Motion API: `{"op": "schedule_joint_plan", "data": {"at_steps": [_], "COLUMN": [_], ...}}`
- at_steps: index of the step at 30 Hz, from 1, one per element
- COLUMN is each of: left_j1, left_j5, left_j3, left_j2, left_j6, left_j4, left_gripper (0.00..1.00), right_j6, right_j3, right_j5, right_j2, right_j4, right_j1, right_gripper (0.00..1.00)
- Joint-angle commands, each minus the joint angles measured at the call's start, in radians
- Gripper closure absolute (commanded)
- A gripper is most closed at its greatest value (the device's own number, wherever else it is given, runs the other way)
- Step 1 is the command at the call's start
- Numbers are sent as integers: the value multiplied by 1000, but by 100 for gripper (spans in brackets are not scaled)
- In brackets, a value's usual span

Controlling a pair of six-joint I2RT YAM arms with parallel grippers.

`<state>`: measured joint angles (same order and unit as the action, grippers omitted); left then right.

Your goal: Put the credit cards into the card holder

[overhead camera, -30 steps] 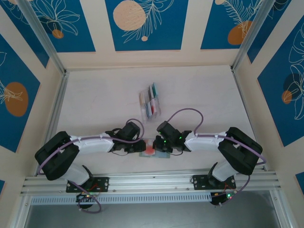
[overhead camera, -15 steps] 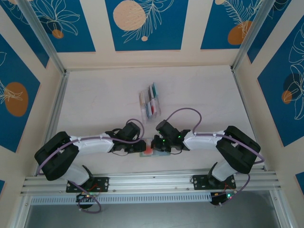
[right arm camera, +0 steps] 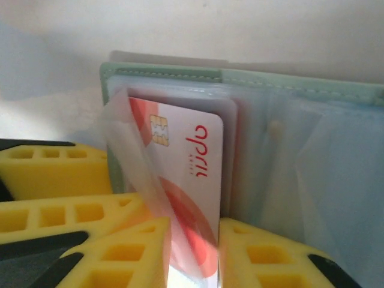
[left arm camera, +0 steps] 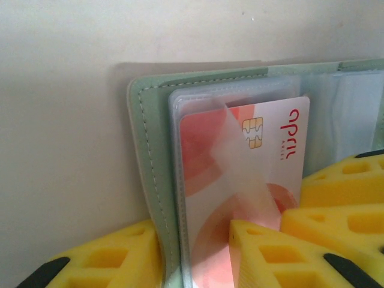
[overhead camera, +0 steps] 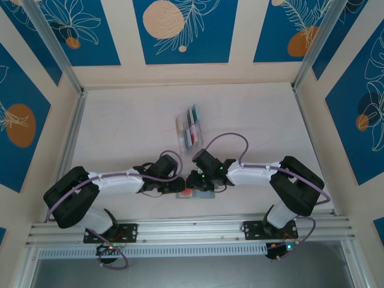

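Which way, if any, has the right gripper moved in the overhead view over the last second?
Yes. The right gripper has shifted left and slightly up the picture, ending more directly below the fixed clear card rack.

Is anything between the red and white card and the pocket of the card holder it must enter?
A clear plastic flap of the card holder curls up across the face of the red and white card, beside its chip. Nothing else visible stands in the way.
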<state>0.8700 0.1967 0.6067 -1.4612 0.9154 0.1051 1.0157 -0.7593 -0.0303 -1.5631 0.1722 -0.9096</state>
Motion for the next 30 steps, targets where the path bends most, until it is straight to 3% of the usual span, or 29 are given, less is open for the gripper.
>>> {"op": "schedule_joint_plan", "data": {"at_steps": [1,8,14,22,30], "left_j1": [46,37,34,34,34], "left_j5": [75,85,96,99,104], "left_j3": [-18,-14,-9,-10,-12], "left_j2": [-9,10,-5,-25,-30], "left_j6": [-3,-16,-29,-29,-31], "left_j4": [86,91,81,71,70], "left_gripper": [67,65,65,65,65], "right_j6": [-87,-195,-294,-383,-365], "right_j3": [-86,-154,-191,-250,-228], "right_j5": [-26,40,162,191,236], "right_j2": [48,95,80,-27,-105], "right_j4": [182,373,490,495,460], "right_j1": [7,30,89,113,105], "right_gripper": [66,60,70,70,71]}}
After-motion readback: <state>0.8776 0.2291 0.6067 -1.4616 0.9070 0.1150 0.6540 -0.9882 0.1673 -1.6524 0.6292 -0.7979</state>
